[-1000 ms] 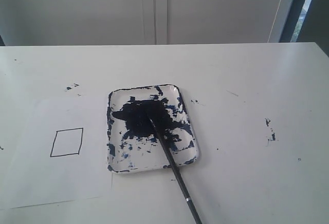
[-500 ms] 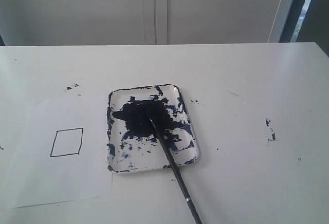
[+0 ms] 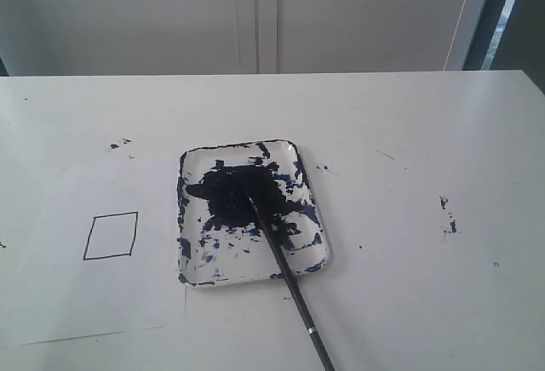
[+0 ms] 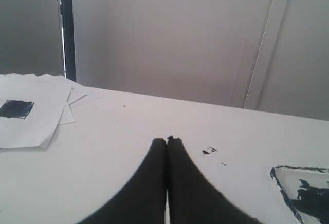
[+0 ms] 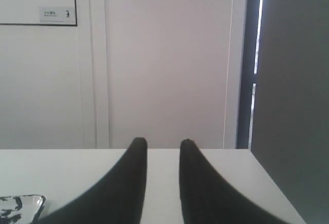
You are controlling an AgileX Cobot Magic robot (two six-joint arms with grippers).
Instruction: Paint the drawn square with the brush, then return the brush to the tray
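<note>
The drawn square [image 3: 111, 235], a blank black outline, sits on a white paper sheet [image 3: 94, 303] at the left of the table. The tray [image 3: 196, 273], white and smeared with dark navy paint, lies mid-table; one corner shows in the left wrist view [image 4: 303, 193] and another in the right wrist view [image 5: 20, 206]. The brush [image 3: 285, 277] rests with its tip in the tray's paint and its handle sticking out over the near rim. Neither gripper appears in the exterior view. My left gripper [image 4: 167, 141] is shut with nothing in it. My right gripper [image 5: 163, 143] is open and empty.
Dark paint specks [image 3: 449, 216] dot the table right of the tray, and more specks [image 3: 119, 144] lie behind the paper. In the left wrist view a stack of paper sheets [image 4: 36, 111] carries a painted navy square [image 4: 16, 109]. White wall panels stand behind the table.
</note>
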